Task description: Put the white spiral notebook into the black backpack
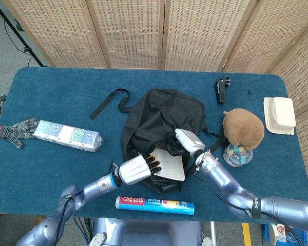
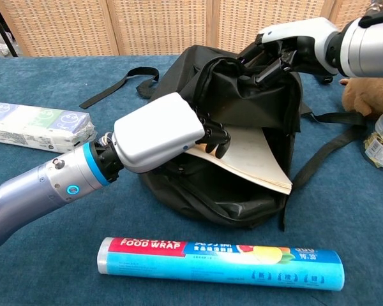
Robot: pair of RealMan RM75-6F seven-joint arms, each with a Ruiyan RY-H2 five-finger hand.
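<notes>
The black backpack [image 1: 161, 120] [image 2: 242, 191] lies mid-table with its mouth open toward me. The white spiral notebook [image 1: 169, 165] [image 2: 246, 155] slants into that mouth, its near corner sticking out. My left hand [image 1: 136, 169] [image 2: 161, 132] grips the notebook's left end, fingers curled over its top face. My right hand [image 1: 187, 141] [image 2: 287, 41] holds the upper rim of the backpack's opening, lifting the fabric above the notebook.
A plastic food wrap roll [image 1: 155, 205] [image 2: 220, 262] lies in front of the backpack. A tissue pack [image 1: 68, 136] and a knitted glove [image 1: 15, 130] sit at left. A brown plush [image 1: 242, 128], a jar [image 1: 237, 155], white boxes [image 1: 279, 115] and a black clip [image 1: 223, 88] are at right.
</notes>
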